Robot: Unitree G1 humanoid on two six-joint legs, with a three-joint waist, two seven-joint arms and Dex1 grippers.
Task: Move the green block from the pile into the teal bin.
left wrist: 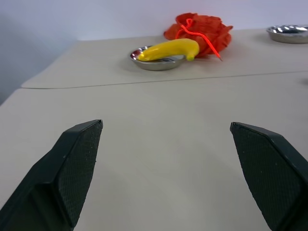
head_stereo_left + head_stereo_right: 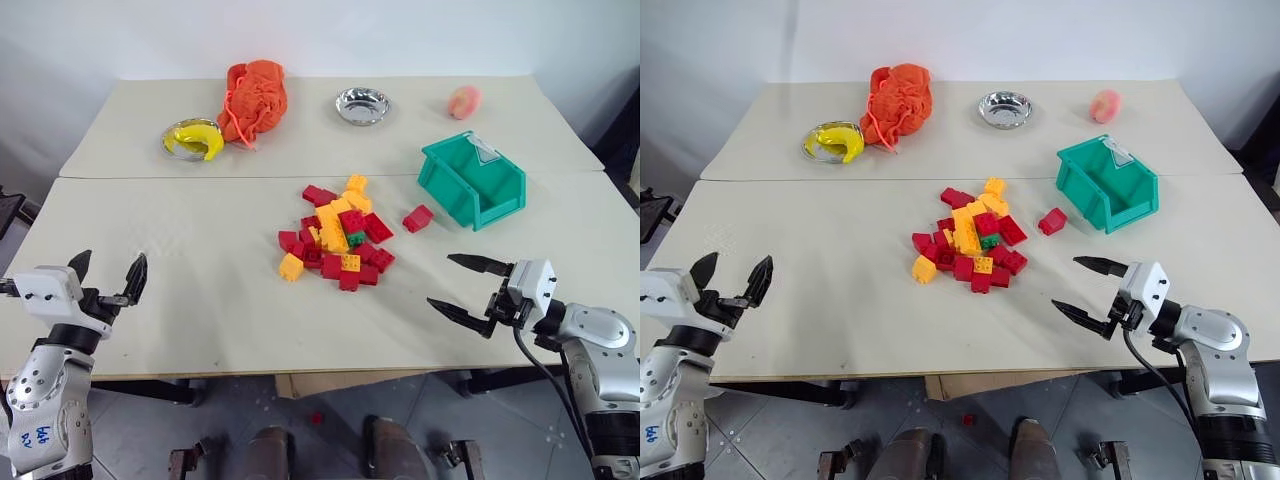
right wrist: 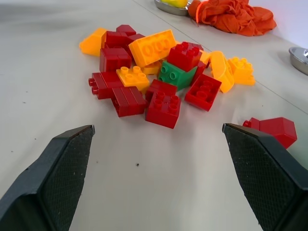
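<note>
Right wrist view: small green studded plastic brick (image 3: 176,75) sits wedged in the pile of red and yellow studded bricks (image 3: 159,72), a red one overlapping it. Step in hand – approach. My right gripper (image 2: 470,288) hangs wide open, empty, short of the pile; left gripper (image 2: 106,271) likewise wide, well away. Next I need a narrow pinch between neighbours, then carry to the teal plastic bin (image 2: 474,181) to the right of the pile. Bin's clear tab – nothing legible.

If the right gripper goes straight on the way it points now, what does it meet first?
Probably the near edge of the pile of small red and yellow plastic bricks: the right gripper, jaws open, points at it over bare table.
</note>
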